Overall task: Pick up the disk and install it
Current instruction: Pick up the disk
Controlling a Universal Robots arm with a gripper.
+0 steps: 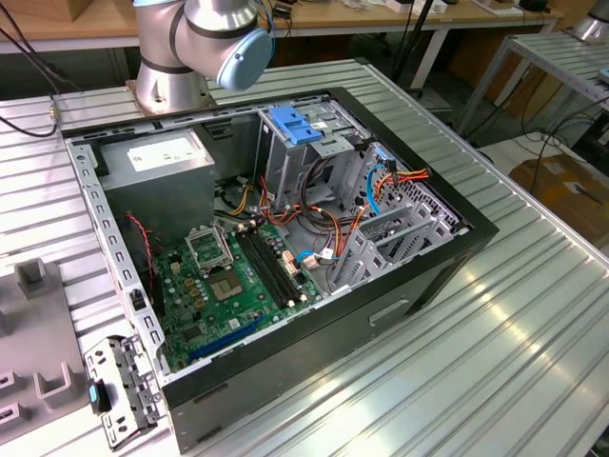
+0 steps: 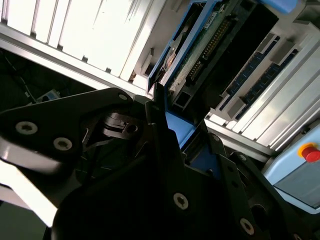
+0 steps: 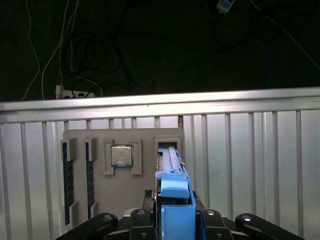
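In the first wrist view the disk (image 3: 175, 192) stands on edge, its blue rail toward the camera. Its far end reaches the slot of a grey parts tray (image 3: 145, 185) below. My gripper (image 3: 175, 220) is shut on it, with a black finger pressed against each side. In the second wrist view the disk (image 2: 200, 55) shows its green circuit board, connector row and blue rail, and a dark finger (image 2: 159, 115) lies against its end. The open computer case (image 1: 409, 276) sits on the ribbed metal table, with the arm's base (image 1: 171, 67) behind it.
Inside the case are a metal drive cage with a blue handle (image 1: 295, 124), a grey box with a white sticker (image 1: 157, 157), the green motherboard (image 1: 228, 276) and loose cables. The tray also holds a processor (image 3: 121, 155) and memory sticks (image 3: 68, 175). A metal bracket (image 1: 119, 390) lies by the case.
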